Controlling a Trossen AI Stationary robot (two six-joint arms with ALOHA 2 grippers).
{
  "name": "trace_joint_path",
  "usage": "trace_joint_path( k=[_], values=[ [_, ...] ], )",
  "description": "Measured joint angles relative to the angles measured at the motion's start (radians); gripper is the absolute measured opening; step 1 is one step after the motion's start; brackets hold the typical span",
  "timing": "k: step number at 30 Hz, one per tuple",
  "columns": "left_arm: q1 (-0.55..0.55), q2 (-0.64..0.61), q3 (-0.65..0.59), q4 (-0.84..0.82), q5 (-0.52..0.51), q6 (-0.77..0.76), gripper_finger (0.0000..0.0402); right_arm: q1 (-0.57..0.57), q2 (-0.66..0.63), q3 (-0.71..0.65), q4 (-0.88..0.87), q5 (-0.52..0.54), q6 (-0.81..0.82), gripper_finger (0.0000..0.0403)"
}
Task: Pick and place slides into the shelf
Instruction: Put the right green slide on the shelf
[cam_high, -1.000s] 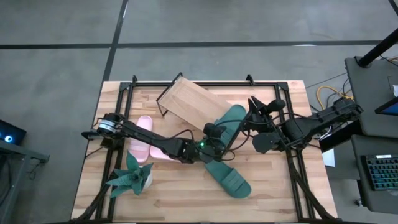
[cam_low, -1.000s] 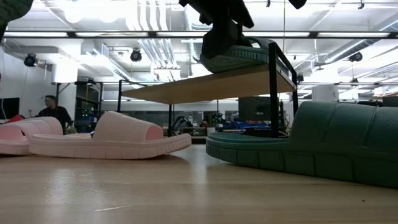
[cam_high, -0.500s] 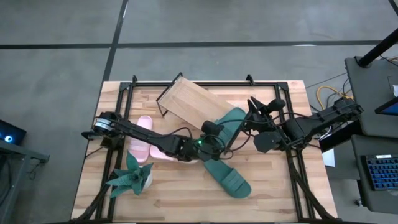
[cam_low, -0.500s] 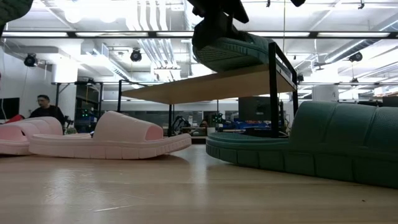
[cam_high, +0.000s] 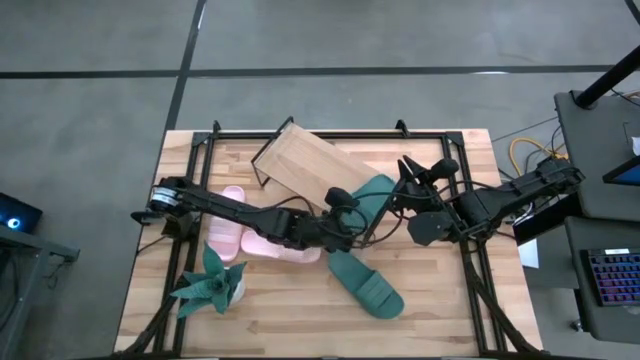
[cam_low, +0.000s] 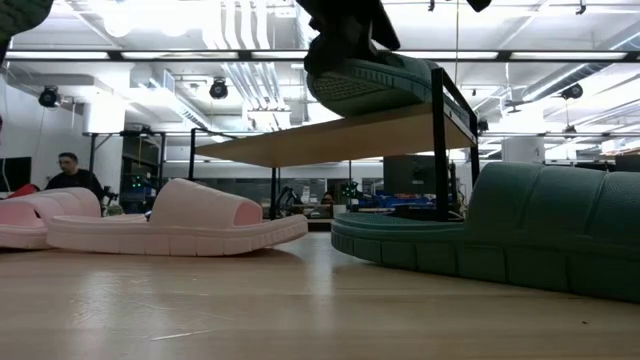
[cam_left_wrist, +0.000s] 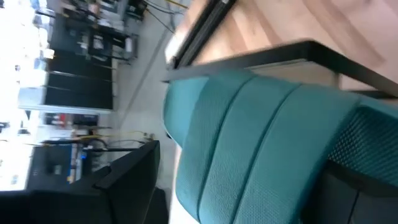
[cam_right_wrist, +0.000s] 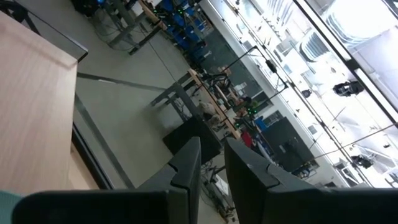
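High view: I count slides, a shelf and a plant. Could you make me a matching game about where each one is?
Things:
1. raised green slide
2. other green slide
3. pink slides
4. plant

Places:
a. standing near a table corner on the left arm's side
b. flat on the table, clear of the shelf
c. up at the shelf's end
d. side by side on the table under the left arm

Pairs: 1-c, 2-b, 3-d, 4-a
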Motion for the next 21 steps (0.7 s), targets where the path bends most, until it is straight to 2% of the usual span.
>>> trace_joint_path(
  k=[7,12,21],
  values=[
    [-0.002,-0.017,0.026,-0.077,0.026,-0.038,0.0304,0.0,0.0,-0.01,0.0,0.0,0.0,0.0063],
    [0.036,-0.029,0.02,-0.105,0.21,-0.091,0.0304,0.0,0.0,-0.011,0.0,0.001,0.004,0.0063],
    [0.05,-0.062,0.04,-0.136,0.21,-0.095,0.0304,0.0,0.0,-0.012,0.0,0.001,0.002,0.0063]
  ],
)
